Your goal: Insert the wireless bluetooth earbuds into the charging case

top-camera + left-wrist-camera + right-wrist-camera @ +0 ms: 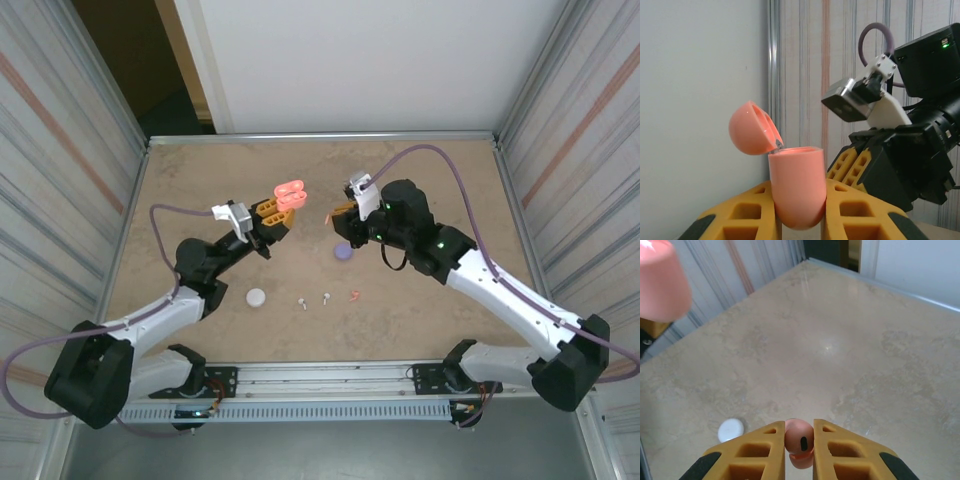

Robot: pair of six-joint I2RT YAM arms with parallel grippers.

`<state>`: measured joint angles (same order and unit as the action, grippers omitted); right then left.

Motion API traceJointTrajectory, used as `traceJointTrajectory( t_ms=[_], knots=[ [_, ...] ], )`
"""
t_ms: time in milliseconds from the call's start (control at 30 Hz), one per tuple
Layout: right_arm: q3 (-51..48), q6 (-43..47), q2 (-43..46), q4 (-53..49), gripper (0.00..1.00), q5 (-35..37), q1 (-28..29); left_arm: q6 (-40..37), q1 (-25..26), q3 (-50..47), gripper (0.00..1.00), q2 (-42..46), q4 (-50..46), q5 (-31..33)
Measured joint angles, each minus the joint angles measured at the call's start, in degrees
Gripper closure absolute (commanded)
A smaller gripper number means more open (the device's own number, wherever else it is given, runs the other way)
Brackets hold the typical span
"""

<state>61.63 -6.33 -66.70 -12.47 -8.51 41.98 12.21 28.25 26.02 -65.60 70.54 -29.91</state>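
A coral-pink charging case (798, 185) stands upright between the yellow fingers of my left gripper (799, 192), which is shut on it. Its lid (751, 128) is swung open to the left. From above, the case (290, 193) hangs over the table's middle, at the tip of the left gripper (280, 207). My right gripper (799, 426) is shut on a coral-pink earbud (800, 442). That gripper (332, 217) hovers just right of the case and a small gap apart from it. A second coral earbud (355, 294) lies on the table.
A purple case (343, 252) and a white case (256, 297) lie shut on the beige table (440, 190). Two white earbuds (302, 303) (325, 297) rest between them near the front. Ribbed walls stand at both sides.
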Motion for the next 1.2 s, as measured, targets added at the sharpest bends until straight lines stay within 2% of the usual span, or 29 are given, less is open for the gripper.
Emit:
traceJointTrajectory(
  t_ms=[467, 1200],
  knots=[
    [7.28, 5.44, 1.42, 0.85, 0.84, 0.17, 0.87, 0.02, 0.0, 0.87, 1.0, -1.42, 0.15, 0.0],
    [16.24, 12.46, -7.15, 4.72, 0.83, 0.0, 6.08, 0.04, 0.0, 0.87, 1.0, -1.49, 0.24, -0.02]
  ],
)
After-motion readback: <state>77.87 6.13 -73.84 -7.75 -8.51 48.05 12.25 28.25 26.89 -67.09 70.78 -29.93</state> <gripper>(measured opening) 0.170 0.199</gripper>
